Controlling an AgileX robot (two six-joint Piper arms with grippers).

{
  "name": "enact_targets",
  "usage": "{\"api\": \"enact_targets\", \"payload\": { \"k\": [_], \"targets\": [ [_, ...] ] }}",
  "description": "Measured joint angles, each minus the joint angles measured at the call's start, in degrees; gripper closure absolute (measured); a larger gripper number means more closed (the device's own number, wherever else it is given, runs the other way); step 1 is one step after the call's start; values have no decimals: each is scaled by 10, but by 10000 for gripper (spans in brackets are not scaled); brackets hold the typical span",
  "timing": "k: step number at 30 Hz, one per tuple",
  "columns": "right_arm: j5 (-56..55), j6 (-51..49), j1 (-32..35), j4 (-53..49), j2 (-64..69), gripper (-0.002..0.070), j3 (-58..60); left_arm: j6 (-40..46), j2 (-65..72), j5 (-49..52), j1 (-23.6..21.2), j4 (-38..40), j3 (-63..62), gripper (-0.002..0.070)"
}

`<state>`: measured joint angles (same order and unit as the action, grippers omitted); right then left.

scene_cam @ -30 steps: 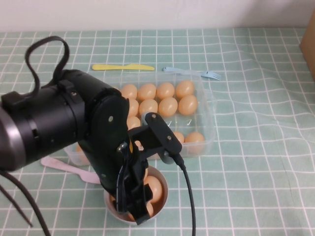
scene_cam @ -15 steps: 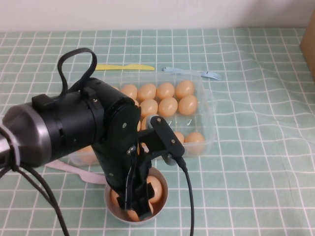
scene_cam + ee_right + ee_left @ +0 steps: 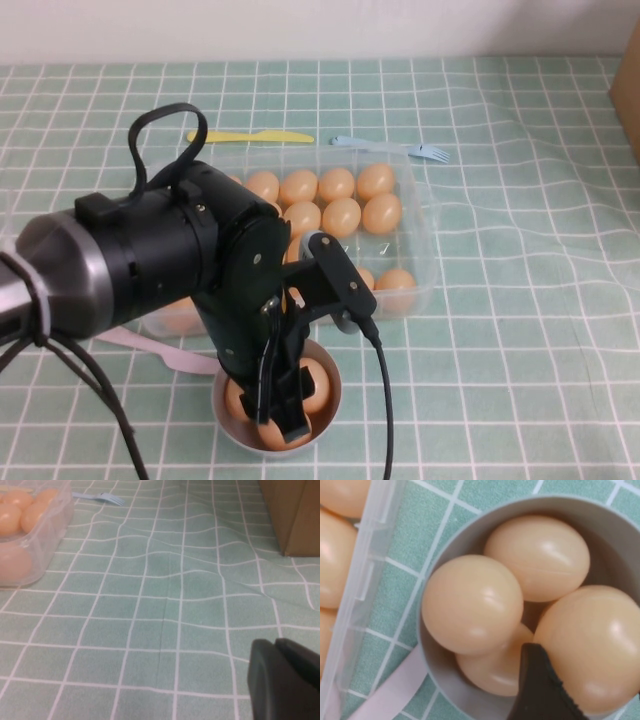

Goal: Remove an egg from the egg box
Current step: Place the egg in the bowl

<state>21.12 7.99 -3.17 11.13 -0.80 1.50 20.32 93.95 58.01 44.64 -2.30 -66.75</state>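
My left gripper (image 3: pixel 285 425) reaches down into a small round grey bowl (image 3: pixel 331 385) in front of the egg box (image 3: pixel 422 215). It is part open at an egg (image 3: pixel 590 645), which lies against its one visible finger (image 3: pixel 540 690). Three more eggs lie in the bowl (image 3: pixel 470 530) beside it. The clear egg box holds several peach eggs (image 3: pixel 341 216); my arm hides its left part. My right gripper (image 3: pixel 287 680) is shut and empty, low over the cloth to the right of the box, and is not in the high view.
A yellow knife (image 3: pixel 250 136) and a blue fork (image 3: pixel 395 147) lie behind the egg box. A pink knife (image 3: pixel 140 345) lies left of the bowl. A cardboard box (image 3: pixel 295 515) stands at the far right. The green checked cloth is wrinkled on the right.
My left arm has swung right and lowered, bringing the gripper deeper into the grey bowl. The right arm has not visibly moved.
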Motion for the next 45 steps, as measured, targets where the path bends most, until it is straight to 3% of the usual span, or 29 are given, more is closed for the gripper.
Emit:
{"api": "enact_targets", "payload": {
  "k": [29, 39, 45],
  "targets": [
    [0, 0, 0, 0, 0, 694, 0, -1, 15, 2, 0, -20, -1, 332],
    [0, 0, 0, 0, 0, 694, 0, -1, 15, 15, 0, -11, -1, 208],
    [0, 0, 0, 0, 0, 694, 0, -1, 13, 17, 0, -7, -8, 190]
  ]
}}
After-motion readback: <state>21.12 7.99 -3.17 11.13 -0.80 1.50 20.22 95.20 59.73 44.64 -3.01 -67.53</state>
